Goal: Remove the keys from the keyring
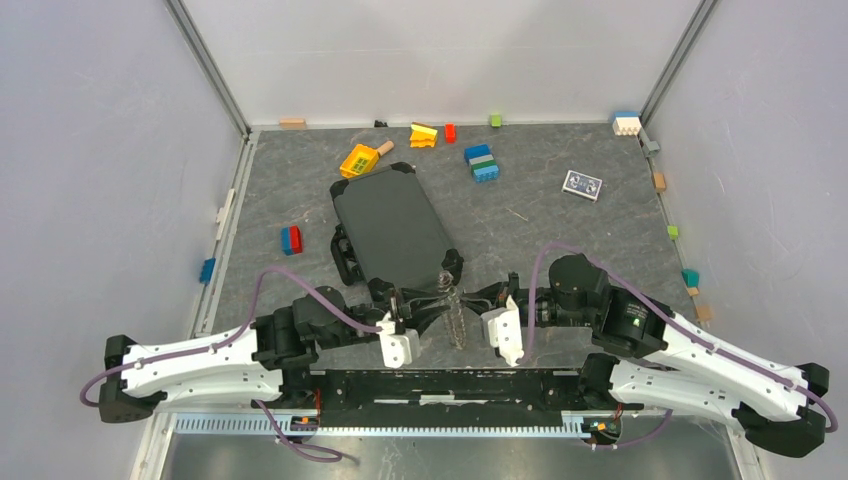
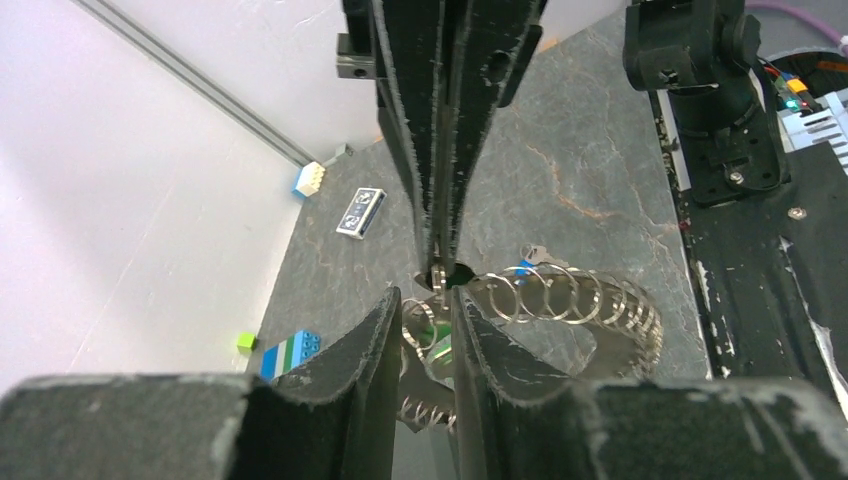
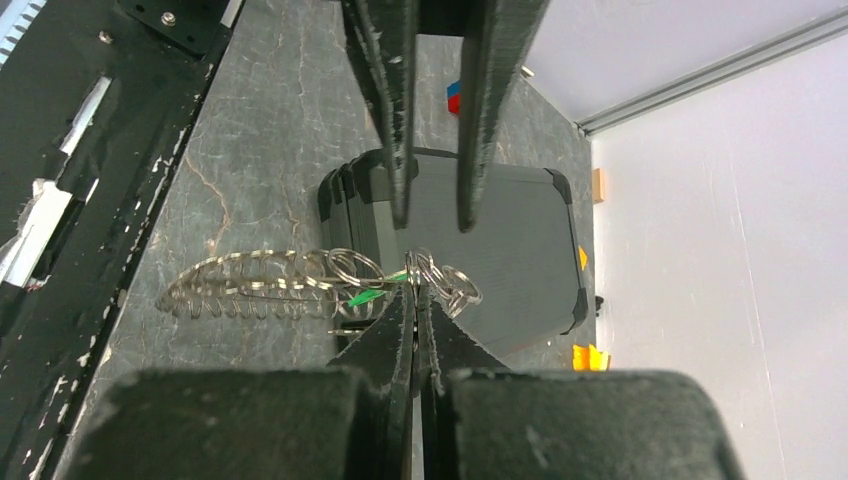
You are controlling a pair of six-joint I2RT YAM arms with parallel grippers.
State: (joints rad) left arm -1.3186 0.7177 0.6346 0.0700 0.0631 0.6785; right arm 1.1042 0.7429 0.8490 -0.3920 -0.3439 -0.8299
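The keyring point(image 1: 456, 318) hangs between my two grippers well above the table, near its front edge. In the left wrist view it is a curved row of thin metal loops point(image 2: 590, 300) with toothed keys point(image 2: 430, 410) fanned below and a blue-headed key point(image 2: 524, 268) behind. A green tag point(image 3: 375, 292) sits near the pinch point. My right gripper point(image 3: 417, 290) is shut, its tips pinching a loop of the keyring. My left gripper point(image 2: 428, 297) faces it tip to tip. Its fingers stand a narrow gap apart, and small loops and the tag point(image 2: 437, 345) show through that gap.
A black case point(image 1: 395, 225) lies just behind the grippers. Toy bricks point(image 1: 483, 163), a yellow block point(image 1: 358, 160), a red-blue brick point(image 1: 291, 239) and a small card point(image 1: 582, 184) are scattered farther back. The black base rail point(image 1: 450, 385) runs along the near edge.
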